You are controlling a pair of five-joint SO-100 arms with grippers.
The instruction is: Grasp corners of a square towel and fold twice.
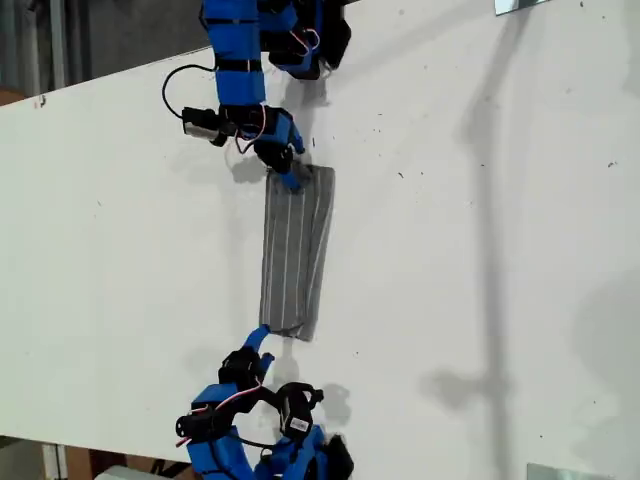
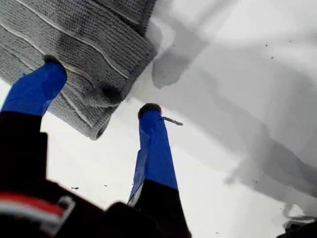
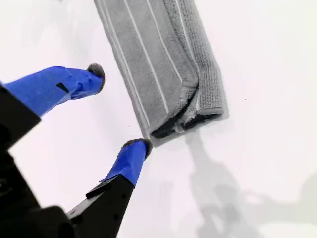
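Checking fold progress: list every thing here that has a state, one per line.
Grey pinstriped cloth towel: folded into a narrow layered strip, flat on the white table.
My first gripper: open, one blue finger on the towel's end.
My second gripper: open, beside the towel's layered end, holding nothing.

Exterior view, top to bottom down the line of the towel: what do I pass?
My first gripper → the towel → my second gripper.
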